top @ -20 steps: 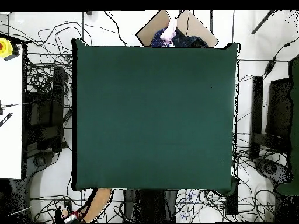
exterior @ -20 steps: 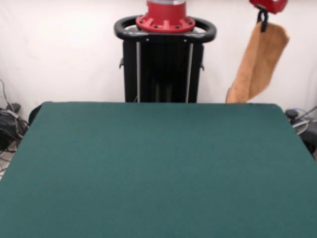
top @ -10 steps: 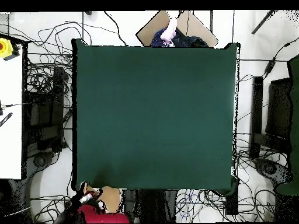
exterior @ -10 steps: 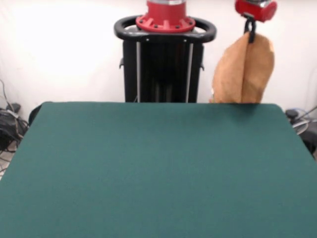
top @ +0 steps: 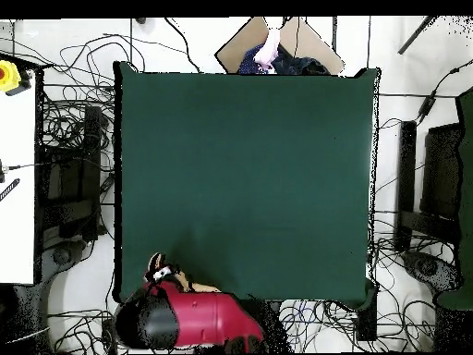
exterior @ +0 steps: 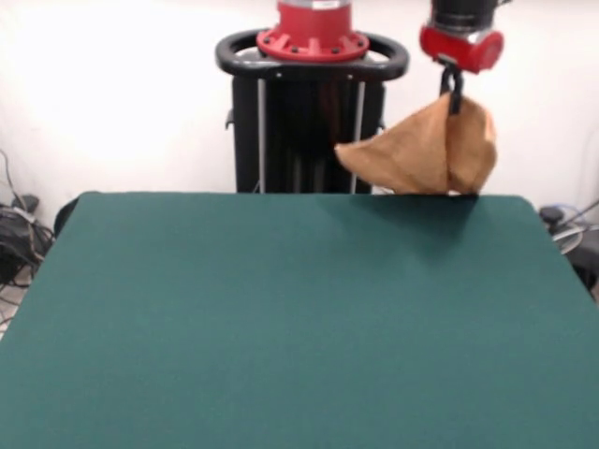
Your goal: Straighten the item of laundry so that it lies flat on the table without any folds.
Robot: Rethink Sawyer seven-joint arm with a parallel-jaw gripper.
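One towel (exterior: 416,154), one table (exterior: 281,318) and one gripper (exterior: 453,82) make up the scene, along with a cardboard box and some cloths beyond the table's edge opposite the robot's base in the overhead view. The peach-tan towel hangs in the air above the table's back edge, toward its right corner in the front view, bunched into a drooping pouch with one flap stretching out sideways toward the black pedestal (exterior: 309,131). The gripper is clamped on the towel's top point, its black fingers pointing straight down beneath a red wrist. From overhead the red and black arm (top: 189,319) reaches in over the table's corner nearest the base, with the gripper (top: 163,272) just inside that corner.
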